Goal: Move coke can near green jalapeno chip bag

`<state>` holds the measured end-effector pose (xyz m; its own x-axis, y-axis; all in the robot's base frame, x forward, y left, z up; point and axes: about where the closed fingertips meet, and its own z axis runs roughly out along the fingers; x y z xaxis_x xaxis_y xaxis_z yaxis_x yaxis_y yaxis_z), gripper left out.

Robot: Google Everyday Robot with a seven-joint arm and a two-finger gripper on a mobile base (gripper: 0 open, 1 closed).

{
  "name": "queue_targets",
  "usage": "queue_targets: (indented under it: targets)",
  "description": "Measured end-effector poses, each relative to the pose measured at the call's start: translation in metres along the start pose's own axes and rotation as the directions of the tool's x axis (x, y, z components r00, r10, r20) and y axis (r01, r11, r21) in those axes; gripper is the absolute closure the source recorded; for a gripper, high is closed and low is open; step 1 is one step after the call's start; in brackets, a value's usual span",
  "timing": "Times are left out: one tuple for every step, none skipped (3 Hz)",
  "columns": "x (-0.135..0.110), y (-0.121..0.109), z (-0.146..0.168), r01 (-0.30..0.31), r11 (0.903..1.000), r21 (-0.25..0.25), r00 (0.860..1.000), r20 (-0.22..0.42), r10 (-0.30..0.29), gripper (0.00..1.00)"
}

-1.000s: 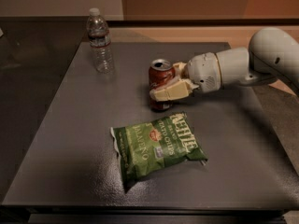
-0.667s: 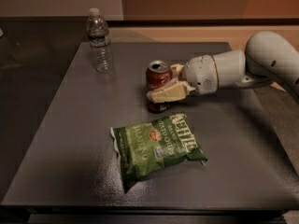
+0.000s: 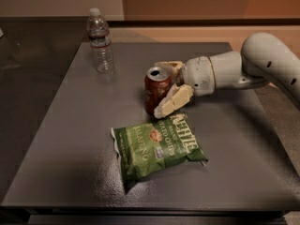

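Observation:
The coke can (image 3: 155, 89), dark red with a silver top, stands upright on the dark table (image 3: 70, 139), just above the top edge of the green jalapeno chip bag (image 3: 157, 146). The bag lies flat and crinkled with white "Kettle" lettering. My gripper (image 3: 169, 86) reaches in from the right on a white arm and is open around the can, one pale finger in front of it and one behind.
A clear plastic water bottle (image 3: 101, 42) stands upright at the table's back left. The table's front edge runs along the bottom of the view, its right edge under my arm (image 3: 262, 64).
My gripper has carried the can a little to the left and toward the bag. The bag and bottle have not moved.

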<state>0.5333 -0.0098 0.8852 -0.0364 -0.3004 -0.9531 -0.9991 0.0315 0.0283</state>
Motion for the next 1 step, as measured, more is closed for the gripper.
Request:
queue_targets:
  targets:
    - [0.0,0.0,0.0001,0.0,1.0,0.0,1.0,0.0,0.0,0.0]
